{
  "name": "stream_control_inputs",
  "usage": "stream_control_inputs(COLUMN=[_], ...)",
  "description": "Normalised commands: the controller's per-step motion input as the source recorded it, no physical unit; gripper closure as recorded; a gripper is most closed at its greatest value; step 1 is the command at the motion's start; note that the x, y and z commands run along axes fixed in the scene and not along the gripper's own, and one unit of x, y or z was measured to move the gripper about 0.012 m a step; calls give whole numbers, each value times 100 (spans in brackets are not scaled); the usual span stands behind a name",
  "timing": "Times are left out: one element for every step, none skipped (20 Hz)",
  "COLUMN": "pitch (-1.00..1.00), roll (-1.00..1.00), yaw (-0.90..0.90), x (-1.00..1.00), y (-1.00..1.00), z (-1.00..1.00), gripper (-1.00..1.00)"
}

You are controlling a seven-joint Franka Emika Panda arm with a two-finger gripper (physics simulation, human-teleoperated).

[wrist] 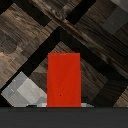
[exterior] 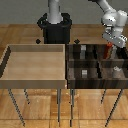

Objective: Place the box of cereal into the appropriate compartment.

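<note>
The box of cereal (exterior: 110, 50) is a small red box hanging upright under my gripper (exterior: 111, 45), which is shut on its upper end. It hangs over the back right part of the dark divided bin (exterior: 71, 64), close above the compartments. In the wrist view the box of cereal (wrist: 64, 80) fills the middle as a plain red rectangle, with the bin's dark wood dividers (wrist: 75, 30) crossing diagonally below it. My fingers are not distinct in the wrist view.
A light wooden tray (exterior: 35, 80) stands at the exterior view's left, beside the bin. Small grey blocks sit in compartments (exterior: 84, 73), (exterior: 116, 69), and one grey block (wrist: 22, 90) lies near the box. The robot base (exterior: 55, 27) stands behind.
</note>
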Motion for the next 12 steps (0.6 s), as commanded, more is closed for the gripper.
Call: stream_control_inputs(pitch=[0,0,0,0,0,0,0,0,0,0,0,0], roll=[0,0,0,0,0,0,0,0,0,0,0,0], yaw=[0,0,0,0,0,0,0,0,0,0,0,0], x=[0,0,0,0,0,0,0,0,0,0,0,0], y=[0,0,0,0,0,0,0,0,0,0,0,0], z=[-100,-100,-100,0,0,0,0,0,0,0,0,0], gripper=[100,100,100,100,100,100,-100,-100,-100,-100,-100,-100])
